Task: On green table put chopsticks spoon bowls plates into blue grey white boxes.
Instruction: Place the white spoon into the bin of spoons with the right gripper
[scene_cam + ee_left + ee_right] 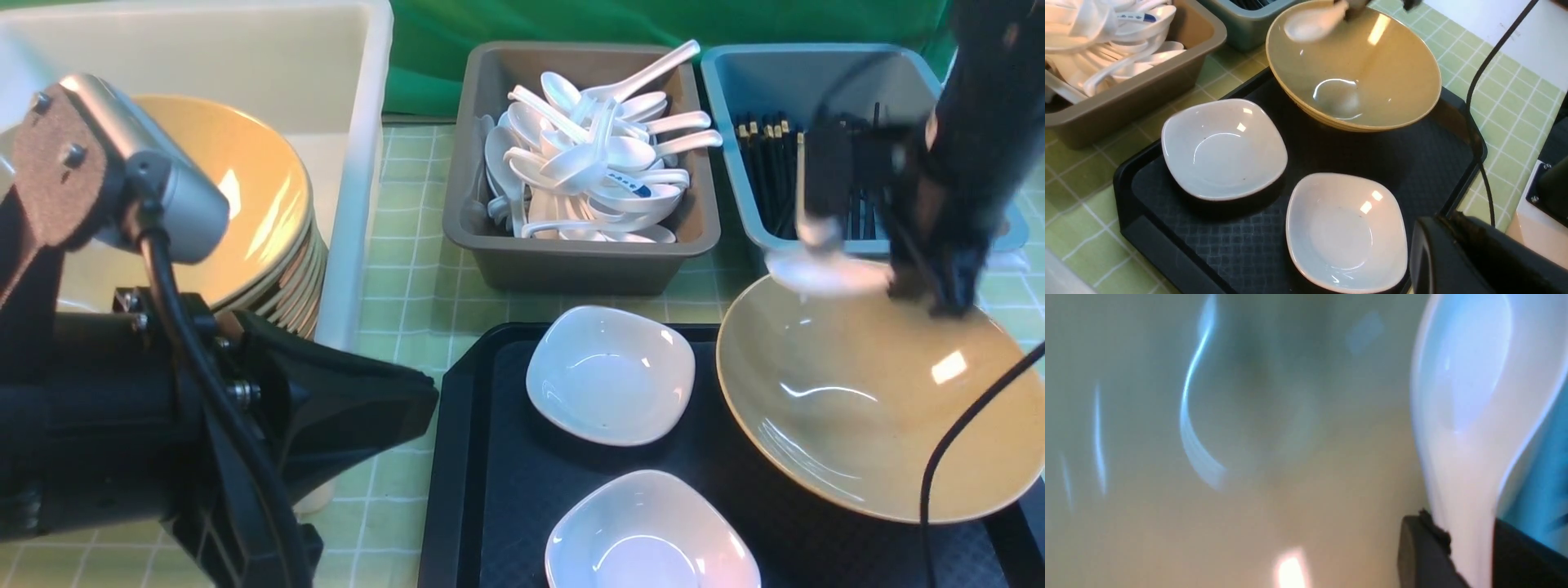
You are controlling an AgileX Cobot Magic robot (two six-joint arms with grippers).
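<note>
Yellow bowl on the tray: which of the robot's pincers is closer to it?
Right. The right pincer, gripping a white spoon, is at the far rim of the yellow bowl; the left pincer is off to the left of the tray, by the white box.

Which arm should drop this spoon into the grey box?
Right: the right hand grips the white spoon above the tan bowl, near the grey box; the left hand is by the white box.
</note>
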